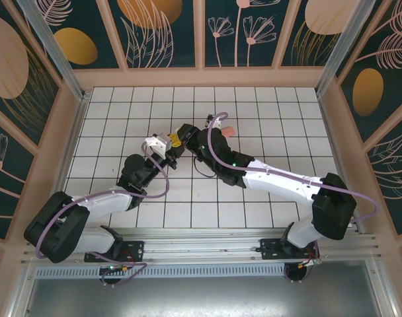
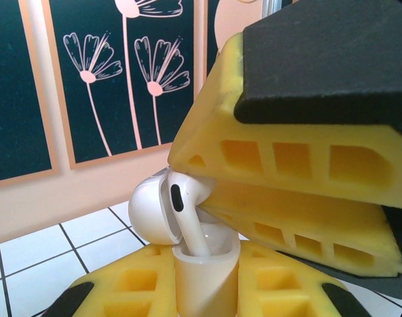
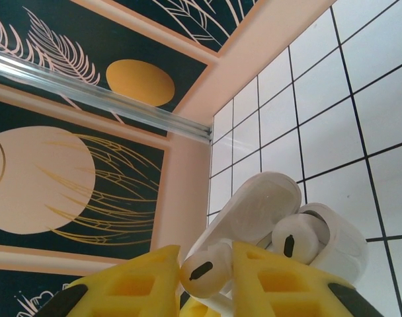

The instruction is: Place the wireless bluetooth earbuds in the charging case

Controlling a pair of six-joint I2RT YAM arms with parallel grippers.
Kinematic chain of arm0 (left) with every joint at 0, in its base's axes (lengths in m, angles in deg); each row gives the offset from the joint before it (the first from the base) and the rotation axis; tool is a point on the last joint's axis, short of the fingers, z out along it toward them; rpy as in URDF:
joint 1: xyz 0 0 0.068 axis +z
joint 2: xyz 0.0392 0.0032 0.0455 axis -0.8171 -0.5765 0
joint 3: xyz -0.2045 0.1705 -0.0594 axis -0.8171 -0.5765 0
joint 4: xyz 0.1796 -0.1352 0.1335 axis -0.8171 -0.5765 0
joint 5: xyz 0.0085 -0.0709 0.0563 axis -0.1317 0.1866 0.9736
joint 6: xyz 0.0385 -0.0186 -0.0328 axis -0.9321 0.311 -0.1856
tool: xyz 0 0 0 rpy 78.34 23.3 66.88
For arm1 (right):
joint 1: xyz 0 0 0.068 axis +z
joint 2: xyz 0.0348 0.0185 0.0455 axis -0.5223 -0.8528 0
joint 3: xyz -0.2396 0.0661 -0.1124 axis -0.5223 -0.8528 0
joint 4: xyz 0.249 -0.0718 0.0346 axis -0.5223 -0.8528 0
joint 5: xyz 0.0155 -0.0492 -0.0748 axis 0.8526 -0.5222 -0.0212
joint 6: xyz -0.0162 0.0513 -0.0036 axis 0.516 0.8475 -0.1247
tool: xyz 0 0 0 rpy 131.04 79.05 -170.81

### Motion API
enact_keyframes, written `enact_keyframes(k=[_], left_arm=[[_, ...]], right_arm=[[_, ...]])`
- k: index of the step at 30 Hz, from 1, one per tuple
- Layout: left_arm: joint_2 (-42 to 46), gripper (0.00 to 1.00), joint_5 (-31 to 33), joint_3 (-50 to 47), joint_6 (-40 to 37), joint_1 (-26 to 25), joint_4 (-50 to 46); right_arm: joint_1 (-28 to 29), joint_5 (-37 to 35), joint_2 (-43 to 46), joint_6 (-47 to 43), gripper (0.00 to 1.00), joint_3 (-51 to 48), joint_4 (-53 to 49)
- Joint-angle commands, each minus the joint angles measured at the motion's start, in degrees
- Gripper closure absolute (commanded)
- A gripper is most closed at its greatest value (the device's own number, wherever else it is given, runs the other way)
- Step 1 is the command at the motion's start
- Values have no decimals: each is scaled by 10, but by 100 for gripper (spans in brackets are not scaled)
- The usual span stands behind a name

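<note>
The left gripper [image 2: 204,294] is clamped on the base of the white charging case [image 3: 336,247] and holds it upright, with the lid [image 3: 257,208] hinged back. The right gripper [image 3: 206,274] reaches in over the case, pinching a white earbud [image 2: 182,198] between its yellow fingers. The earbud's stem is partway down in the case's well and its head is just beside the open lid. A second white earbud [image 3: 295,243] sits seated in the case next to it.

Beyond the case, near the right arm's wrist, a salmon-pink piece [image 1: 227,131] lies on the white tiled table [image 1: 274,112], too small to make out. Around the table stand peach-framed walls with dark teal floral panels [image 1: 164,30].
</note>
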Motion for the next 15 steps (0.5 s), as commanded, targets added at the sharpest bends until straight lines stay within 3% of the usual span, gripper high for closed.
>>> enact_keyframes(k=[1,15], left_arm=[[10,100,-3,3,-2,-5,46],[29,100,12,3,-4,-5,42]], right_arm=[[1,27,-8,11,74,-2,-6],[7,30,-2,16,72,-18,-15]])
